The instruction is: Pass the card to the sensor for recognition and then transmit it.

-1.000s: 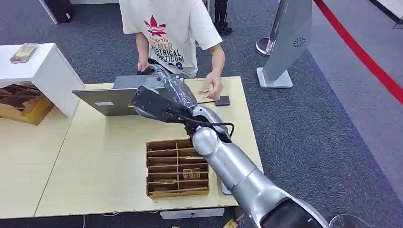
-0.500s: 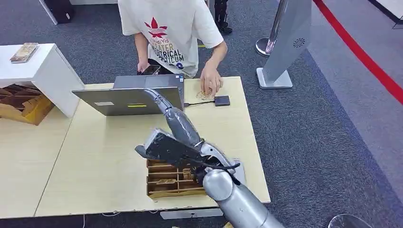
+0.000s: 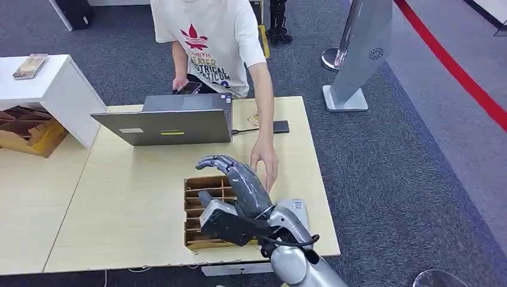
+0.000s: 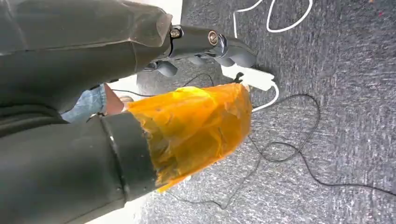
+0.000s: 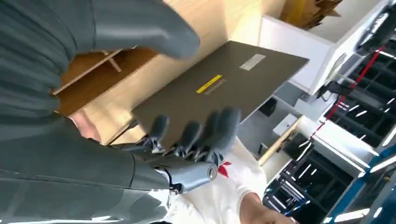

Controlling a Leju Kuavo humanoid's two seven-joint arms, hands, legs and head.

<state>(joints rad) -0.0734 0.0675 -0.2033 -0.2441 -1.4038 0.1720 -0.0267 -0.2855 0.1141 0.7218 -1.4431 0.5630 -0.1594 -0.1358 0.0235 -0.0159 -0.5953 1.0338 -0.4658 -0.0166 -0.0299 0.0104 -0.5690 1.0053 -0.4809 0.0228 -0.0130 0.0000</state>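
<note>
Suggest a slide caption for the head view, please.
Right hand open over the box; a person's hand reaches beside it.

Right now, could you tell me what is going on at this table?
The robot's right hand hovers over the cardboard divider box on the wooden table, fingers apart and holding nothing. A person across the table reaches a hand down beside it. A laptop stands behind, with a small dark sensor cabled next to it. The left hand hangs over the floor.
</note>
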